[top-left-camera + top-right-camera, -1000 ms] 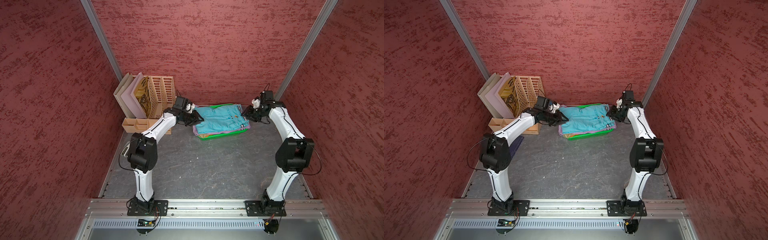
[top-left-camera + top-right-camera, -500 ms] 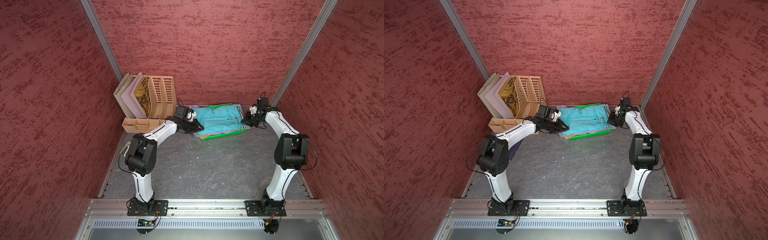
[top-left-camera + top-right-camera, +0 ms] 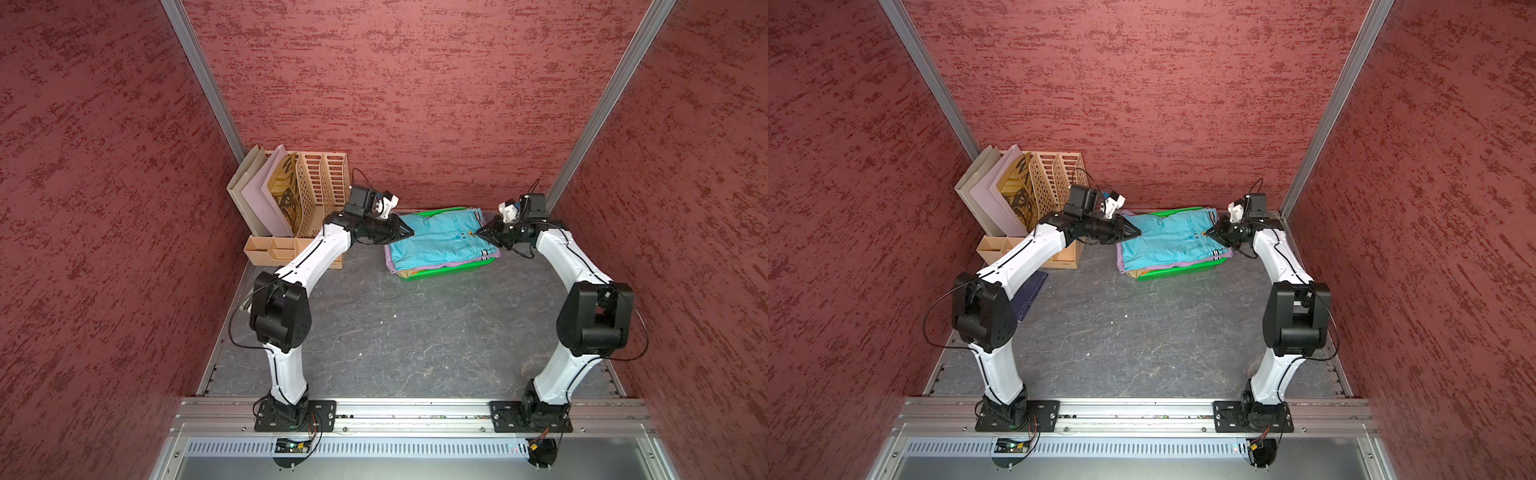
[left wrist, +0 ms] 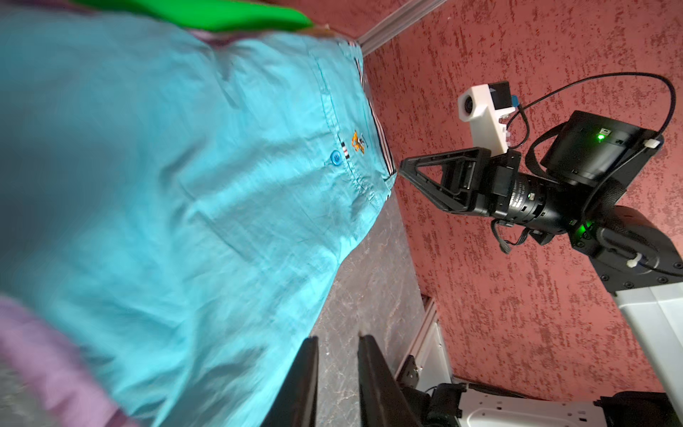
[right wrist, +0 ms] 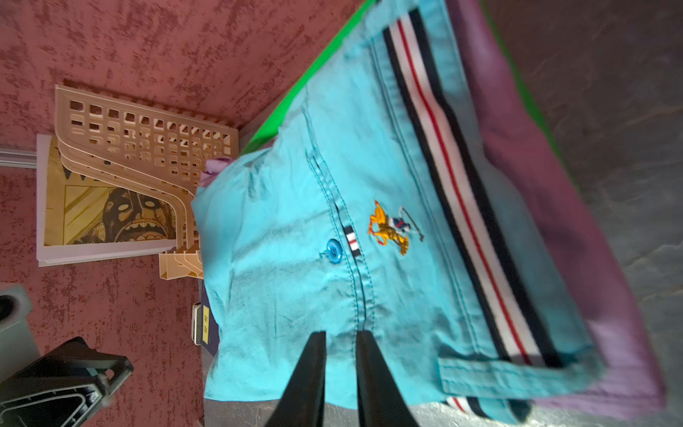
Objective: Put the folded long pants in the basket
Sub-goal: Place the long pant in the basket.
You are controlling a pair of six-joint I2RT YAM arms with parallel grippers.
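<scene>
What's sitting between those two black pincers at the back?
The teal trousers, topmost on a folded pile in the green basket, span the stretch between the left pincer and right pincer. Both top views show it.

Pants in the stack: three colours show, one teal, one lilac, one tan edge; any more are hidden. One green basket. One peach rack at 10 o'clock, one low tray, about three folders. Two arms.
</scene>
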